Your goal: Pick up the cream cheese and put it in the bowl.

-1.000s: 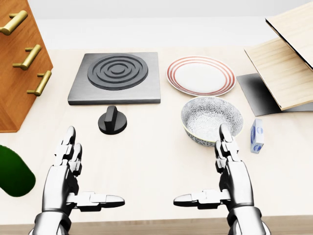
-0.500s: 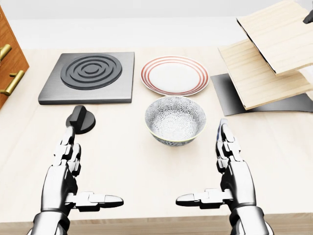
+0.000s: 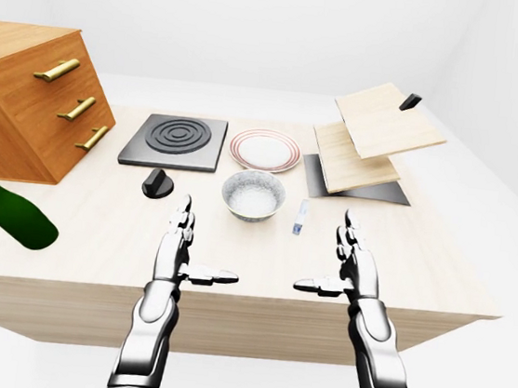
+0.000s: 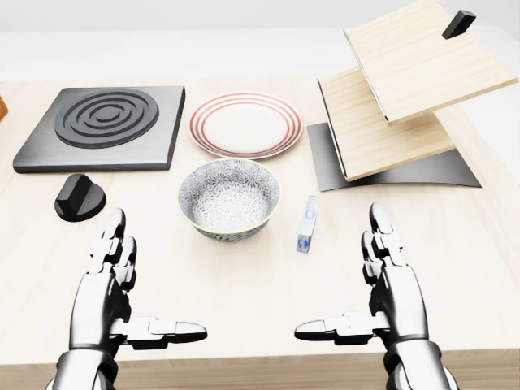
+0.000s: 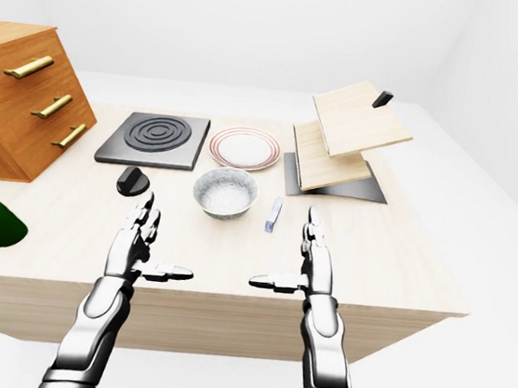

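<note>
The cream cheese (image 4: 306, 223), a small blue-and-white pack, lies on the table just right of the patterned bowl (image 4: 229, 197), apart from it. The bowl stands upright and holds nothing. My left hand (image 4: 145, 291) is open over the table near the bottom left of the head view, below the bowl. My right hand (image 4: 341, 280) is open at the bottom right, below and to the right of the cream cheese, not touching it. Both hands are empty, with thumbs pointing inward.
A red-rimmed plate (image 4: 246, 123) lies above the bowl, with a black stove plate (image 4: 101, 126) and a black knob (image 4: 80, 197) to its left. Tilted wooden boards (image 4: 398, 97) rest on a dark sheet at the top right. A wooden drawer cabinet (image 3: 27, 97) and a green bottle (image 3: 9, 208) are at the far left.
The camera has moved right, so the whole picture slid left. The cabinet has left the head view and the cream cheese shows again beside the bowl. Both hands keep their pose.
</note>
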Motion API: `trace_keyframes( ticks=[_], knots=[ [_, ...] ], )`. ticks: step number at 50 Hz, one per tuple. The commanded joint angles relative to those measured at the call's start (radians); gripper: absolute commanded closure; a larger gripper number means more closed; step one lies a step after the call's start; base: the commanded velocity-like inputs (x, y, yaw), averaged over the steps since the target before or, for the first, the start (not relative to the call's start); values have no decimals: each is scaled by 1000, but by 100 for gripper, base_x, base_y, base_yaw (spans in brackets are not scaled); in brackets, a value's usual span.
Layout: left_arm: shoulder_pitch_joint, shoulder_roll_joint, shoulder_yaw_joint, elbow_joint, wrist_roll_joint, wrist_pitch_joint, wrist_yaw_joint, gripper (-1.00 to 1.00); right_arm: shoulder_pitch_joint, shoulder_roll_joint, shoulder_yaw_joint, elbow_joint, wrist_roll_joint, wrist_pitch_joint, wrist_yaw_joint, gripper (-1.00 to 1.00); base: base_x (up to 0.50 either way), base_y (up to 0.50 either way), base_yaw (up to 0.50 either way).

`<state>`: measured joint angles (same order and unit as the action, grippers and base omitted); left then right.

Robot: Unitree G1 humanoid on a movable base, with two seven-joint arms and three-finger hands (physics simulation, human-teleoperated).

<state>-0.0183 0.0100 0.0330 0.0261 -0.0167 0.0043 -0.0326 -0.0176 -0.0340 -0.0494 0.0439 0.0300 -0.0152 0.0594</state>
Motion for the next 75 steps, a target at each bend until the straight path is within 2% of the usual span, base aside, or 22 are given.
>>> trace_keyframes(
  ticks=[1, 4, 18, 21, 23, 28, 33, 37, 45, 48, 54, 62, 64, 75],
  knots=[
    [1, 8, 1, -1, -2, 2, 0, -100, -1, 9, 6, 5, -4, -5, 3, -100, 0, 0, 0],
    [2, 7, 0, -1, -2, 0, -1, -100, 0, 9, 4, -4, 9, 9, 13, -100, 50, -8, 0],
    [3, 6, -1, -3, -5, 4, -3, -100, -3, 8, 2, 4, 8, 2, 12, -100, 50, -8, 0],
    [1, 7, -1, 5, -5, -4, -3, -100, 0, 7, 5, 13, -1, -35, 12, -100, 37, -5, 0],
    [1, 7, -1, 3, -5, -1, -3, -100, 2, 8, 7, 13, -8, -35, 10, -100, 0, 0, 0],
    [-3, 7, 0, 15, -5, -8, -1, -100, -6, 17, 26, 59, -29, -72, 5, -100, 0, 0, 0],
    [3, 5, -3, 2, -4, -1, -1, -100, -19, 27, 45, 108, -52, -72, -10, -100, 0, 0, 0],
    [7, 5, -3, -19, -7, 13, -2, -100, -27, 33, 61, 132, -72, -72, -19, -100, 0, 0, 0],
    [8, 5, -2, -28, -11, 19, -3, -100, -48, 41, 78, 201, -99, -72, -31, -100, 0, 0, 0],
    [14, 5, -3, -49, -13, 31, -4, -100, -64, 41, 77, 237, -105, -72, -34, -100, 0, 0, 0],
    [18, 5, 0, -71, -20, 45, -8, -100, -172, 30, 56, 444, -134, -72, -76, -100, 0, 0, 0],
    [15, 7, 3, -65, -23, 45, -11, -100, -226, 28, 56, 556, -158, -72, -98, -100, 0, 0, 0],
    [17, 7, 3, -74, -24, 52, -11, -100, -239, 27, 54, 584, -161, -72, -102, -100, 0, 0, 0],
    [16, 6, 4, -82, -26, 58, -13, -100, -274, 28, 57, 643, -187, -72, -125, -100, 0, 0, 0]
  ],
)
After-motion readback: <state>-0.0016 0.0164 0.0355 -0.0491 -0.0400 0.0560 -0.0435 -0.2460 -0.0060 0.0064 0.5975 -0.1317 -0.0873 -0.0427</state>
